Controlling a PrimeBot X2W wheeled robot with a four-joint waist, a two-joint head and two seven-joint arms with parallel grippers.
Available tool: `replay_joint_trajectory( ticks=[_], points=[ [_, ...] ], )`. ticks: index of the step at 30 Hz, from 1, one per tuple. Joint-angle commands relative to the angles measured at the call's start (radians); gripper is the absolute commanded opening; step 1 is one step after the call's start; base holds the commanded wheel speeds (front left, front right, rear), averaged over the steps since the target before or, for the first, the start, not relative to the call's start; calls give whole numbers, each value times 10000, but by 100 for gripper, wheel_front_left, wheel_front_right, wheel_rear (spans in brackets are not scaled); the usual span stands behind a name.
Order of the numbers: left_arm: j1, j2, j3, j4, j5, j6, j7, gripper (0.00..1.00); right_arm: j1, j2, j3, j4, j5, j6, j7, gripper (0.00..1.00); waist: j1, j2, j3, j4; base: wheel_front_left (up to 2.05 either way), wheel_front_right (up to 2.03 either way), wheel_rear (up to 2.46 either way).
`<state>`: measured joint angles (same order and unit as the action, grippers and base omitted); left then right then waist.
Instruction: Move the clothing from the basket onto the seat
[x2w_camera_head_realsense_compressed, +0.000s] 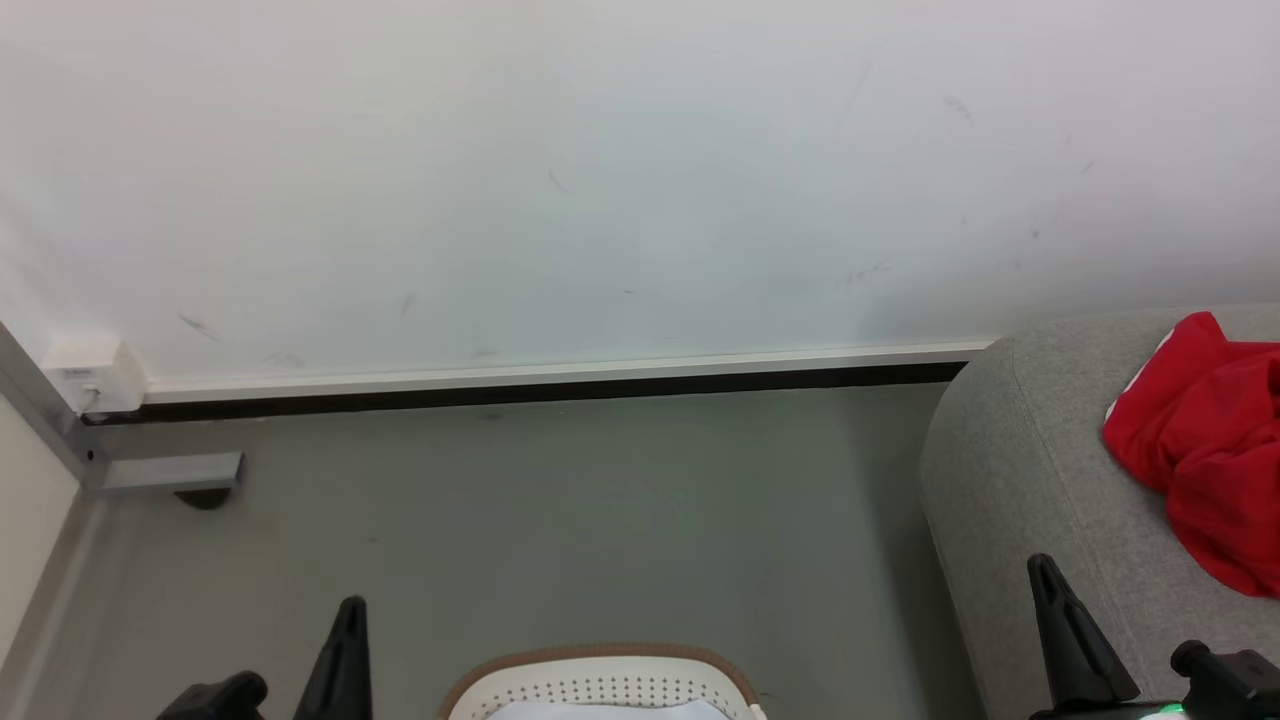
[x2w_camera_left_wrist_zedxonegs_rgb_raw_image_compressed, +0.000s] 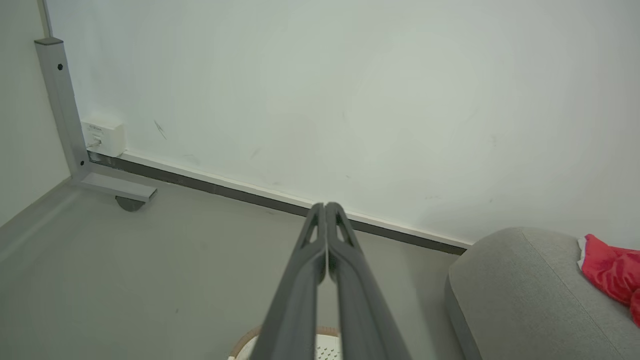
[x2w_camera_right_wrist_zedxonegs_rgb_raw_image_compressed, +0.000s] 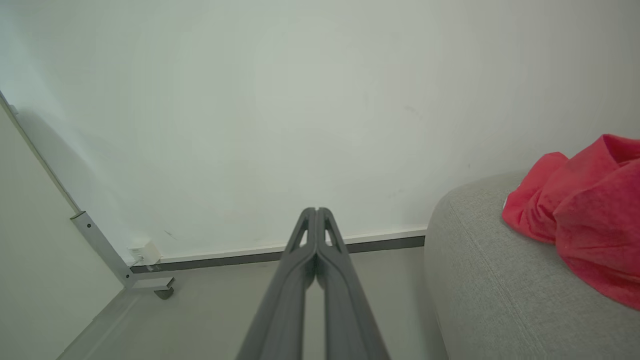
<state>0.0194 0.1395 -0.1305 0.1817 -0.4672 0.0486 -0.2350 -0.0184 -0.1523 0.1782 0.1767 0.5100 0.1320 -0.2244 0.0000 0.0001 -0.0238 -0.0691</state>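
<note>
Left gripper (x2w_camera_left_wrist_zedxonegs_rgb_raw_image_compressed: 326, 207) and right gripper (x2w_camera_right_wrist_zedxonegs_rgb_raw_image_compressed: 316, 210), the 2 clenched on nothing, hang either side of the basket (x2w_camera_head_realsense_compressed: 600, 690), likely because the clothing (x2w_camera_head_realsense_compressed: 1210, 450) lies on the seat (x2w_camera_head_realsense_compressed: 1020, 480).

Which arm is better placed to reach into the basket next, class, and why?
Probably left. The left gripper, shut and empty, sits just beside the basket, while the right gripper, also shut, is farther off, in front of the seat where the clothing lies.

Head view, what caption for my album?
Red clothing on the grey seat; basket between shut left claw and right claw.
</note>
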Motion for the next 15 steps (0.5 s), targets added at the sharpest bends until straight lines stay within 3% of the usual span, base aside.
replay_joint_trajectory(
  ticks=[1,15],
  points=[
    [-218,17,153,-124,-411,-80,101,0,-212,1,-149,-114,419,-1,87,0,0,-1,3,11,0,0,0],
    [-437,-151,589,8,-2511,-409,741,0,-372,131,-604,33,2498,-4,653,0,0,-1,35,91,0,0,0]
  ],
)
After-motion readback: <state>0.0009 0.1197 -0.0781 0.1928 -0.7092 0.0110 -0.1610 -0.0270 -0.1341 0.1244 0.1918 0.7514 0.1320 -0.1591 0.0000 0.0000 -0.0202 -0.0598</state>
